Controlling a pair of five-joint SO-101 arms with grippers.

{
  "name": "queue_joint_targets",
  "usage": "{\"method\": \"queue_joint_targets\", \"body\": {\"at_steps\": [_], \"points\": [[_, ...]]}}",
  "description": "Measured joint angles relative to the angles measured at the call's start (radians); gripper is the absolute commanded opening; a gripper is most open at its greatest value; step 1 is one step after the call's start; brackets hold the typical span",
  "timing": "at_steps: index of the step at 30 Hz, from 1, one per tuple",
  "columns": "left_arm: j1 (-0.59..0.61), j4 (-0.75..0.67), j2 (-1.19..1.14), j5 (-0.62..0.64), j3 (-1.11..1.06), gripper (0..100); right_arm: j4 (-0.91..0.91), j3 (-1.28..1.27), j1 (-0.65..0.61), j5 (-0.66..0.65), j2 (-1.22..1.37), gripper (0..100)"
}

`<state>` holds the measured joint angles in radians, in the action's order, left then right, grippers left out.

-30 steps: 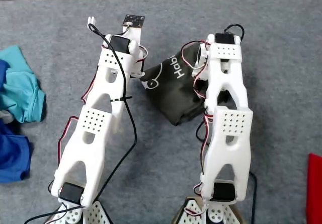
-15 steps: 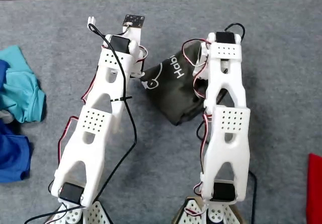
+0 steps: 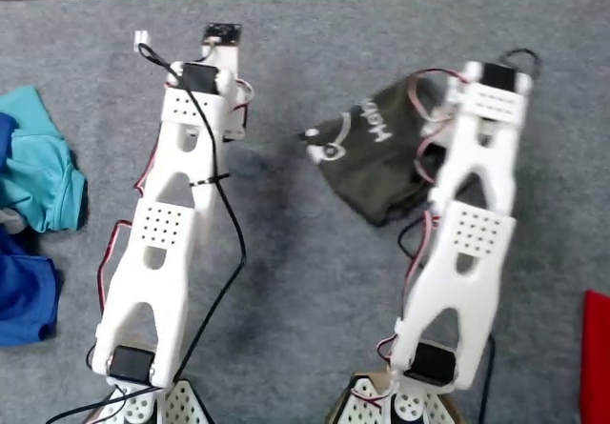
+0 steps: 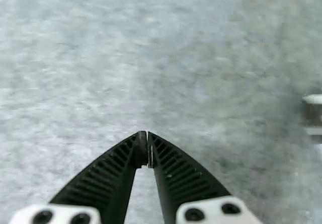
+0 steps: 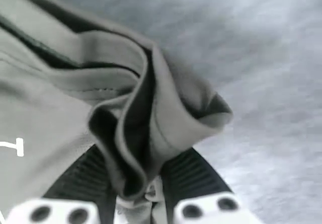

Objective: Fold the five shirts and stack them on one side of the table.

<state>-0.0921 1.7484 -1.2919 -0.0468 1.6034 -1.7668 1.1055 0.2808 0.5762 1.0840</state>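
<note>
Gripping a bunched fold of the dark olive shirt (image 5: 75,108), the right pincer (image 5: 145,183) has its ribbed black fingers (image 5: 193,176) closed on the cloth, and the fold stands up between them.

Item: dark olive shirt. It lies crumpled in the far half of the grey worktop (image 3: 305,281), right of centre. White print faces up on the side away from the right arm (image 3: 467,233). The wrist end of that arm lies over the shirt's right edge.

Item: left pincer (image 4: 143,151). Its tips are pressed together with nothing between them, over bare grey felt. It is well apart from the dark olive shirt, toward the far left part of the worktop. The left arm (image 3: 172,224) runs from the near edge to that spot.

Item: teal shirt (image 3: 43,171), heaped at the left edge.

Item: blue shirt (image 3: 24,295), at the left edge, just nearer than the teal one.

Item: red shirt (image 3: 597,357), a strip at the right edge toward the near corner.
</note>
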Motion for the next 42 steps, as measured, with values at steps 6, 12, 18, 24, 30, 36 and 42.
{"method": "queue_joint_targets", "body": {"at_steps": [6,12,18,24,30,36,42], "points": [[0.058,0.0,0.051,0.0,0.0,3,0.0,-0.147,0.219,-0.092,-0.074,0.4],[0.084,0.0,0.058,0.0,0.0,2,0.0,-0.376,0.425,-0.198,-0.308,0.4],[0.084,0.0,0.063,0.0,0.0,2,0.0,-0.437,0.592,-0.316,-0.534,0.4],[0.086,0.0,0.112,0.0,0.0,2,0.0,-0.445,0.752,-0.425,-0.62,0.4],[0.086,0.002,0.138,0.0,0.0,2,0.0,-0.445,0.931,-0.529,-0.62,0.4],[0.086,0.002,0.138,0.0,0.0,2,0.0,-0.445,1.073,-0.601,-0.62,0.4],[0.086,0.002,0.138,0.0,0.0,2,0.046,-0.445,1.172,-0.649,-0.62,0.4]]}}
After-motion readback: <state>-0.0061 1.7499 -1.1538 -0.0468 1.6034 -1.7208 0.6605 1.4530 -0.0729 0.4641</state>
